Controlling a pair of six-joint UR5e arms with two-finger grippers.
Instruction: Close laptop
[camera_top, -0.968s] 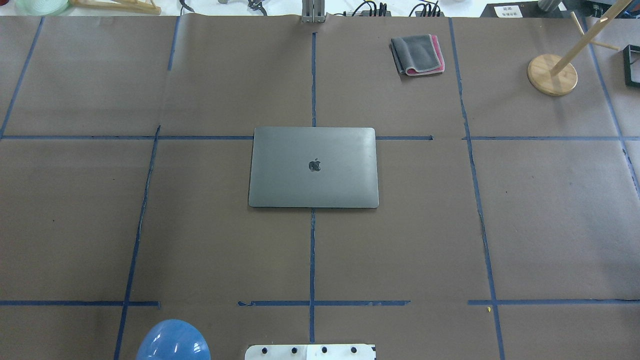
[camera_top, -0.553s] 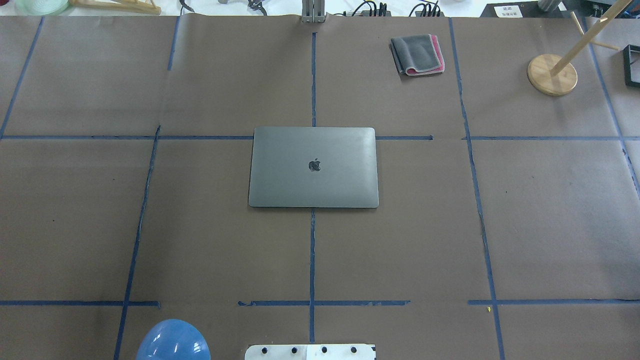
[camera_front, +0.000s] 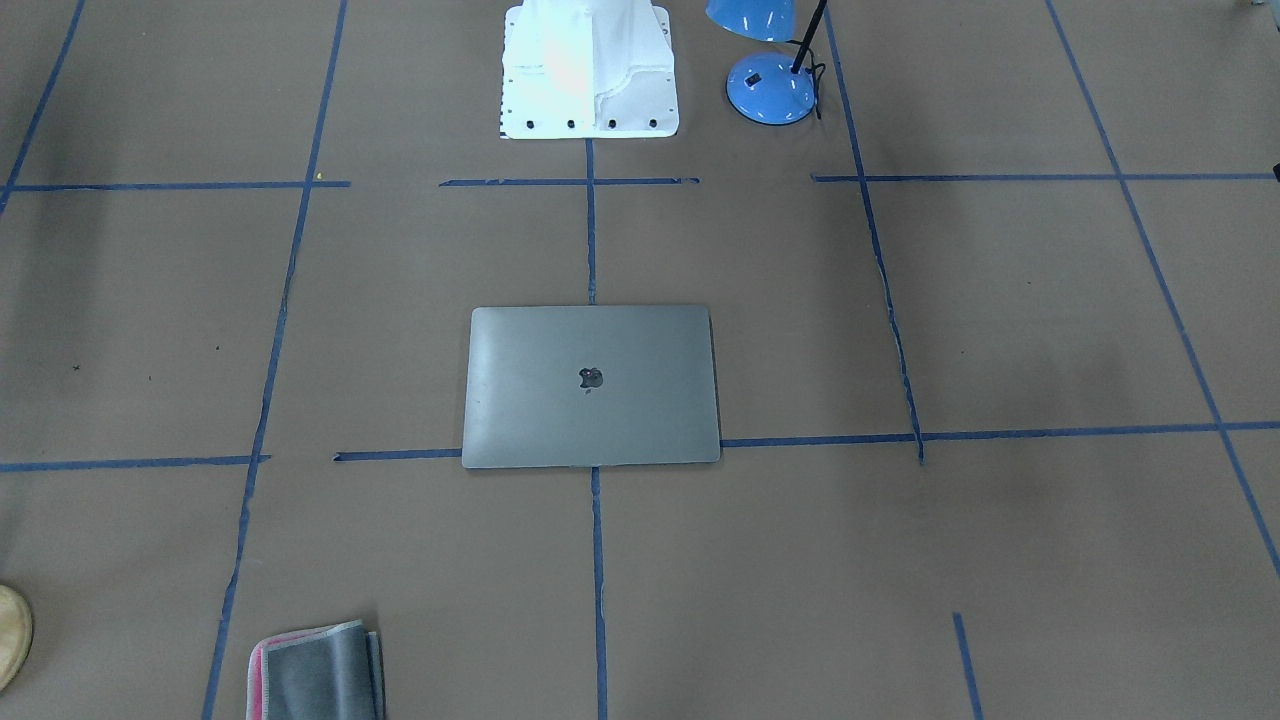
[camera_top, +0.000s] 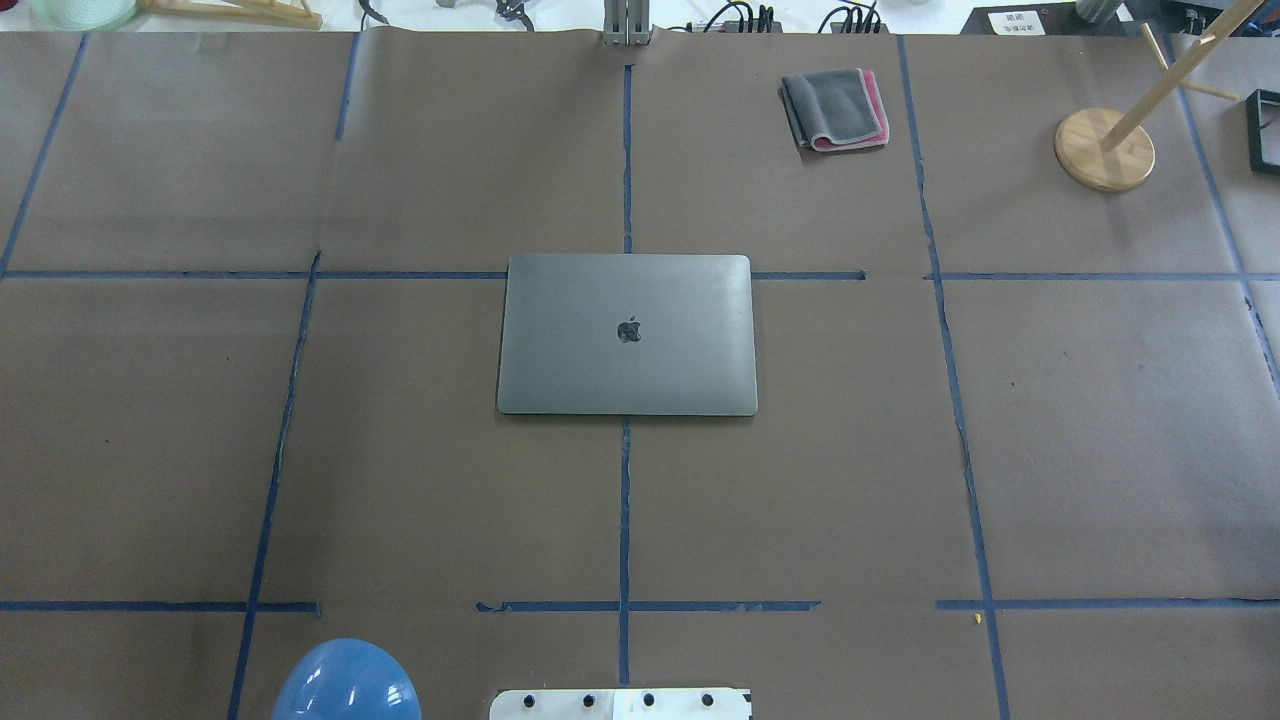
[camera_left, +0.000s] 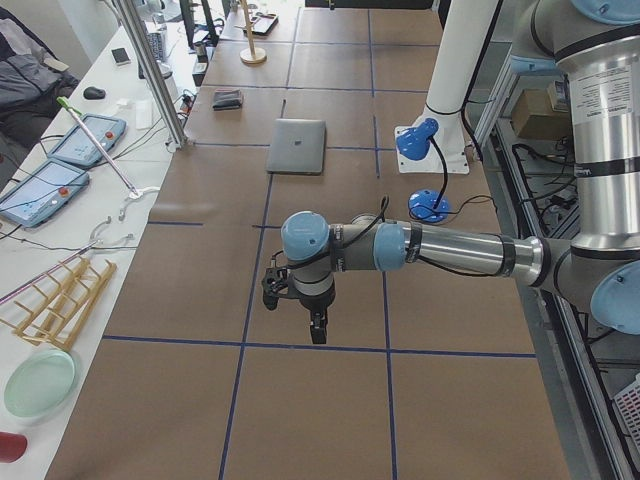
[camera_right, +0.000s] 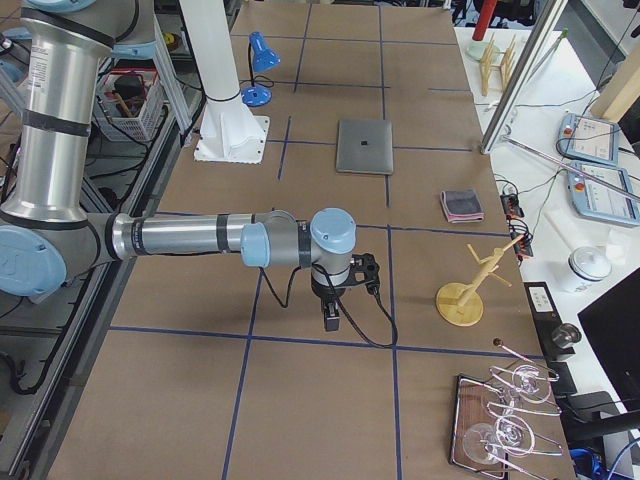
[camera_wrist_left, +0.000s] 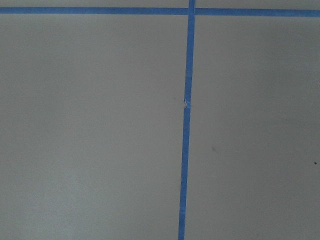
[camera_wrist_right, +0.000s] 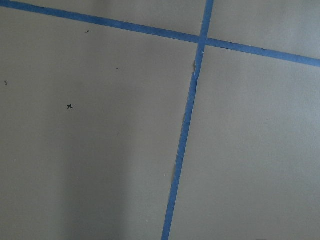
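The space-grey laptop (camera_top: 627, 335) lies flat at the middle of the table with its lid down and the dark apple logo facing up. It also shows in the front-facing view (camera_front: 590, 385), the left side view (camera_left: 297, 146) and the right side view (camera_right: 363, 146). My left gripper (camera_left: 316, 335) hangs above the table far off to the laptop's left. My right gripper (camera_right: 331, 320) hangs far off to its right. Each shows only in a side view, so I cannot tell whether it is open or shut. Both wrist views show only brown paper and blue tape.
A folded grey cloth with a pink edge (camera_top: 835, 108) lies at the far right of centre. A wooden stand (camera_top: 1104, 148) is at the far right. A blue lamp (camera_front: 770, 85) stands beside the white robot base (camera_front: 588, 70).
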